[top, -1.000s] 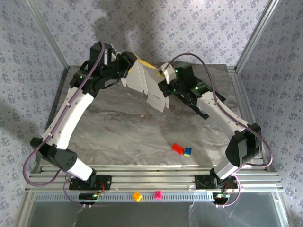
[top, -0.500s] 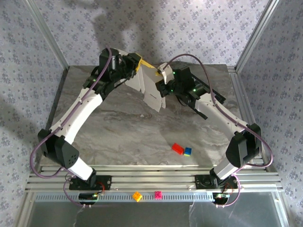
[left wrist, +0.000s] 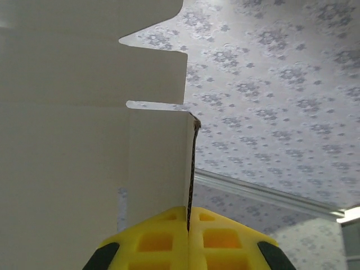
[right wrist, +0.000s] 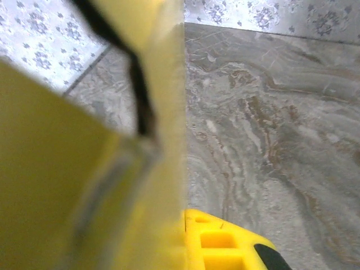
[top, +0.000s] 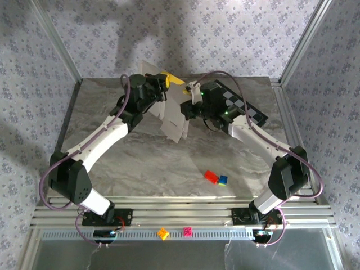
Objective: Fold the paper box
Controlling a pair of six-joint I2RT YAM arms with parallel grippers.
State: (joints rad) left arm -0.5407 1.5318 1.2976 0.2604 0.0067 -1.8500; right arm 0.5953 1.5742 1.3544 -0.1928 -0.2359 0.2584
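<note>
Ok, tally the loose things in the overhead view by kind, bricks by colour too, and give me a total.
paper box: 1
checkerboard mat: 1
toy bricks: 4 (red brick, blue brick, orange brick, pink brick)
total: 6

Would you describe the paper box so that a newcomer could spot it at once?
On the marbled grey table, look to the far edge where the two arms meet. The paper box hangs there, held by the left gripper and the right gripper. It is a big white-and-yellow cardboard sheet with flaps, unlike the small red brick and blue brick lying nearer.
</note>
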